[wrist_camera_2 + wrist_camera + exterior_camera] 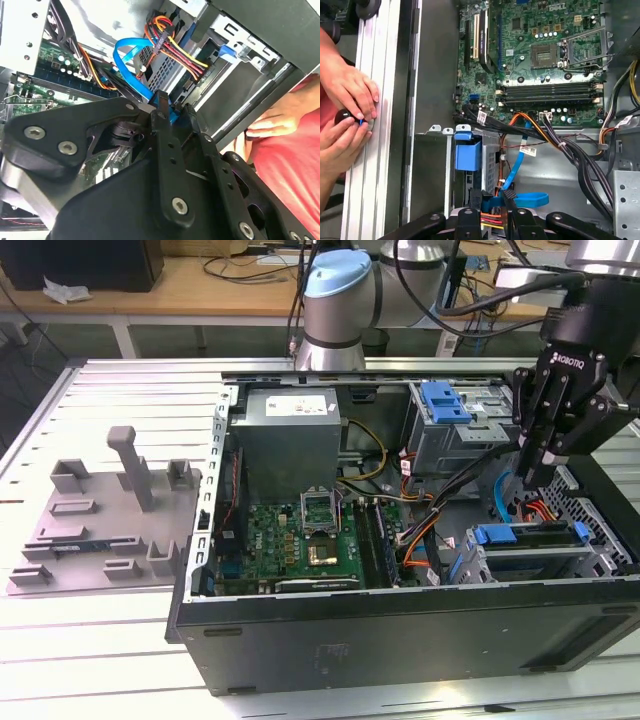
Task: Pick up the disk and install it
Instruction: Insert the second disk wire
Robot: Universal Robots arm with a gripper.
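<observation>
The disk [535,552] lies flat in the lower drive bay at the exterior view's right end of the open computer case. Blue plastic frames it, and its label is hidden. In the first wrist view the blue carrier rail [468,156] stands at the bay's edge, with red and yellow cables beside it. My black gripper [524,480] hangs a little above that bay, fingers pointing down. In both wrist views the fingertips [475,200] stand a narrow gap apart with nothing between them. A blue data cable [131,62] loops just behind the gripper [176,107].
A blue latch piece [445,400] tops the metal drive cage. The motherboard [310,530] and power supply [290,430] fill the case's left part in the exterior view. A grey fixture [110,510] lies on the table at the exterior view's left. A person's hands [350,100] rest on the table rail by the case.
</observation>
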